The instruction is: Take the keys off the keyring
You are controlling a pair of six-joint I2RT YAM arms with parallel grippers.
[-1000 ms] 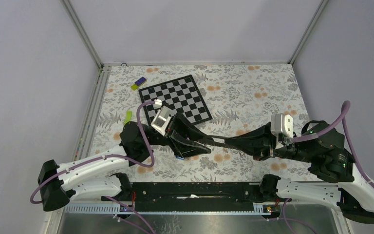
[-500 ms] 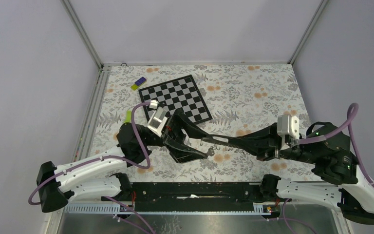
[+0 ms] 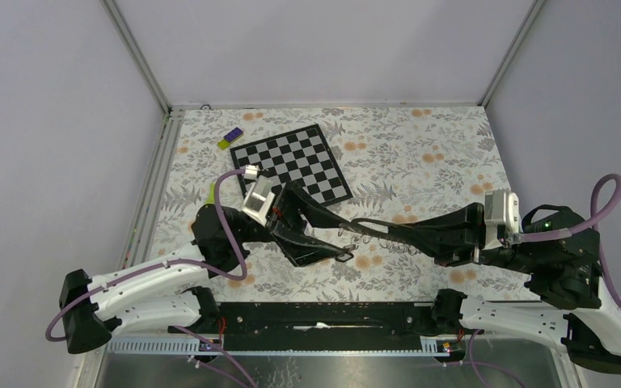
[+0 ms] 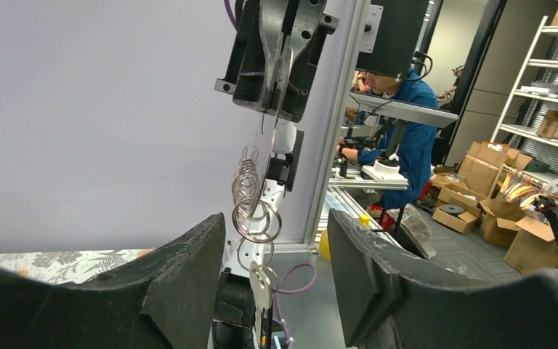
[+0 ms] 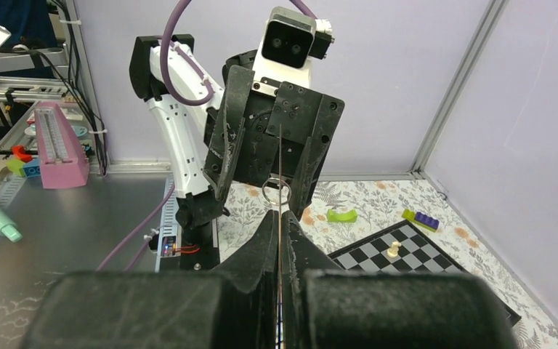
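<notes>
Just off the near corner of the chessboard, the right gripper pinches the keyring aloft, its keys dangling between the spread jaws of the left gripper, which I reckon must next close on one key and slide it off.

This is looking like a robotics lab. Two white-and-black arms are sitting bolted to a black rail at 6 o'clock of a floral-covered surface, and pale panel walls on aluminium posts are boxing it in. Beyond the enclosure, in the left wrist view, a person in a blue top is working at a bench toward 1 o'clock. Metal shelving is carrying cardboard boxes at 3 o'clock, and more boxes are lying on the floor. In the right wrist view, cables are hanging above a steel bench at 9 o'clock.
</notes>
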